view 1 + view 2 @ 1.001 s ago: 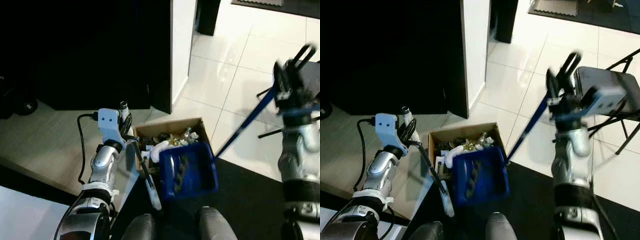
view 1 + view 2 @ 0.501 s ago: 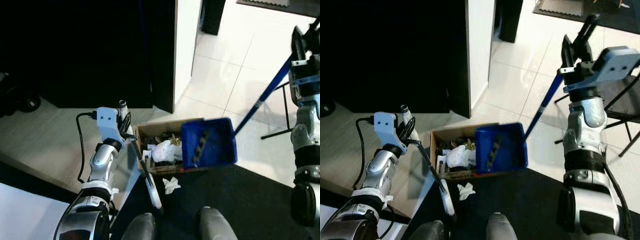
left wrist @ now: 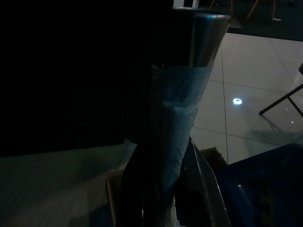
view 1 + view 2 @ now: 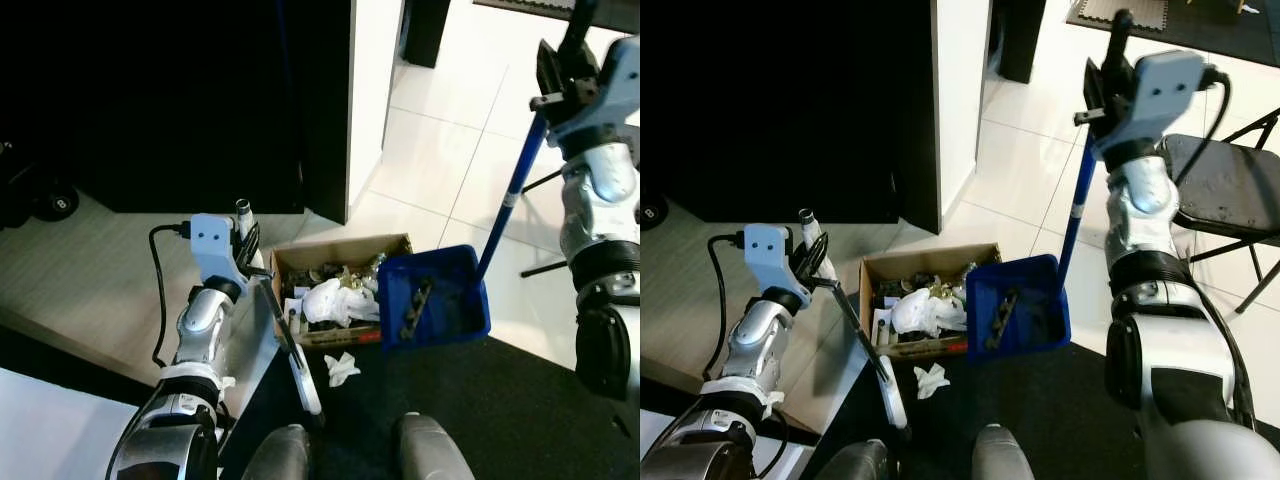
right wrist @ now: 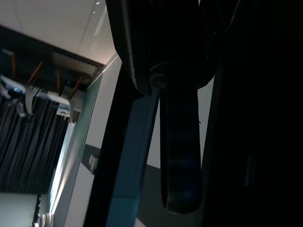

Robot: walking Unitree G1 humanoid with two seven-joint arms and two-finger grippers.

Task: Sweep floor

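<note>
Beside open brown cardboard box [image 4: 340, 290] of rubbish: blue plastic dustpan [image 4: 433, 310] raised by long handle in clamped right pincer [image 4: 1102, 85], seemingly after tipping; left pincer [image 4: 248, 250] gripping slanted broom stick [image 4: 285, 335], parked alongside.

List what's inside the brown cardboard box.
The brown cardboard box holds crumpled white paper and mixed small litter. The blue plastic dustpan covers its right end; lower layers hidden.

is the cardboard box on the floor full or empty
Full. The open cardboard box is heaped with crumpled white paper and small scraps up to its rim, and the blue dustpan is held up beside it.
</note>
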